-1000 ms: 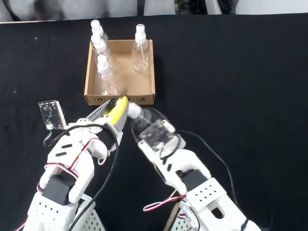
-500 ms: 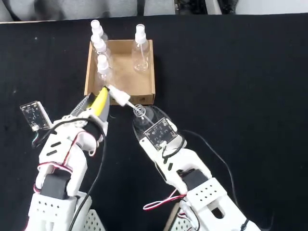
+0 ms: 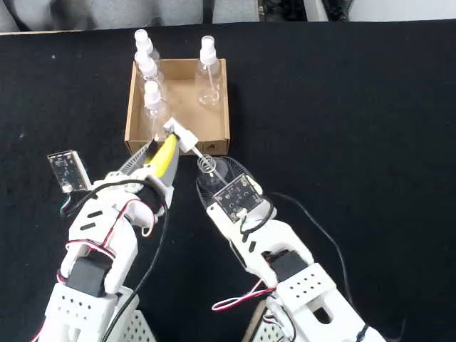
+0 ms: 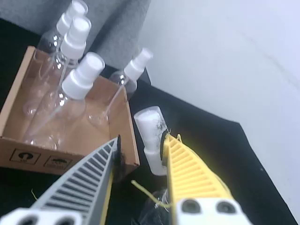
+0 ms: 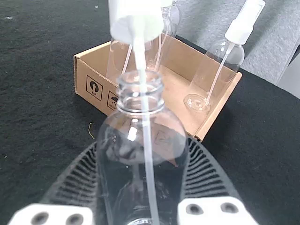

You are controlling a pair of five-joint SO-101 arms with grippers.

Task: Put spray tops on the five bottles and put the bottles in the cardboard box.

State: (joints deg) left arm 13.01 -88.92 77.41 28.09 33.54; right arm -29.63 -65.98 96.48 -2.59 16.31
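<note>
My right gripper [image 3: 217, 179] [image 5: 143, 157] is shut on a clear open bottle [image 3: 216, 173] [image 5: 140, 140], held tilted with its neck toward the cardboard box [image 3: 130, 107] [image 5: 93, 82]. My left gripper [image 3: 167, 144] [image 4: 140, 140] is part open, its yellow fingertip against a white spray top [image 3: 178, 134] [image 4: 151, 133] [image 5: 136, 18] just beyond the bottle's mouth. The top's thin dip tube [image 5: 146, 140] runs down through the neck into the bottle. Several capped bottles [image 3: 153, 107] [image 4: 61, 108] stand in the box, one [image 3: 209, 77] [image 5: 215, 61] on its right side.
The box sits at the back of the black table [image 3: 342, 107], directly ahead of both grippers. A small board [image 3: 66, 169] is fixed to the left arm. Open black surface lies to the right and left of the box.
The left gripper drew the spray top back from the bottle's mouth toward the box, leaving the tube in the neck, then shifted slightly right. The right gripper and bottle barely moved.
</note>
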